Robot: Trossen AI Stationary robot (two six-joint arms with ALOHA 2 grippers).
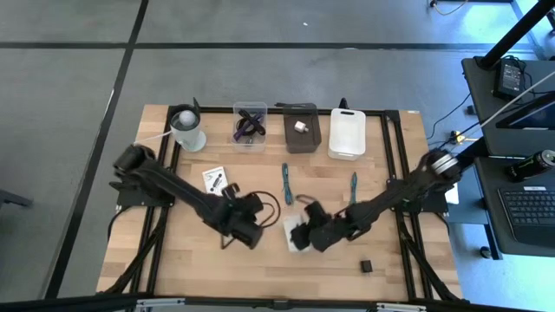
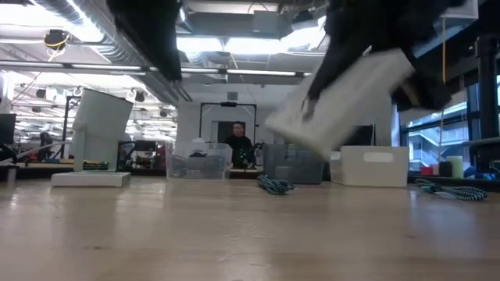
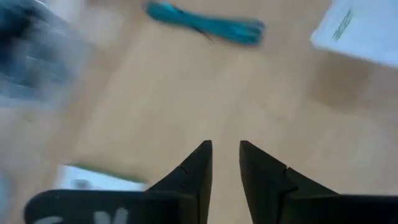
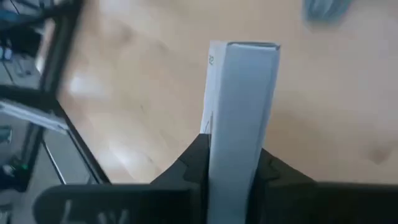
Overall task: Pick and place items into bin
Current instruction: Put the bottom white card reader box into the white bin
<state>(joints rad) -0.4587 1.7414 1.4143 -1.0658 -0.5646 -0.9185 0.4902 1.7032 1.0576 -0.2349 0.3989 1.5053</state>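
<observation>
Right claw (image 4: 233, 168) clamps white box (image 4: 239, 118) edge-on, lifted off table (image 1: 199, 260) near centre front. Left claw (image 3: 225, 168) just beside it, fingers narrowly apart, nothing between them. Teal straps (image 1: 286, 182) lie mid-table, card (image 1: 213, 179) further left, black cube (image 1: 367, 265) near front edge. Bins (image 1: 302, 128) line the back edge. Bare wood at front left.

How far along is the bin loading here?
Done: purple strap in the clear bin, a small piece in the dark bin. In hand: right end effector clamps a white card. Left: teal straps, black cube, another card.
</observation>
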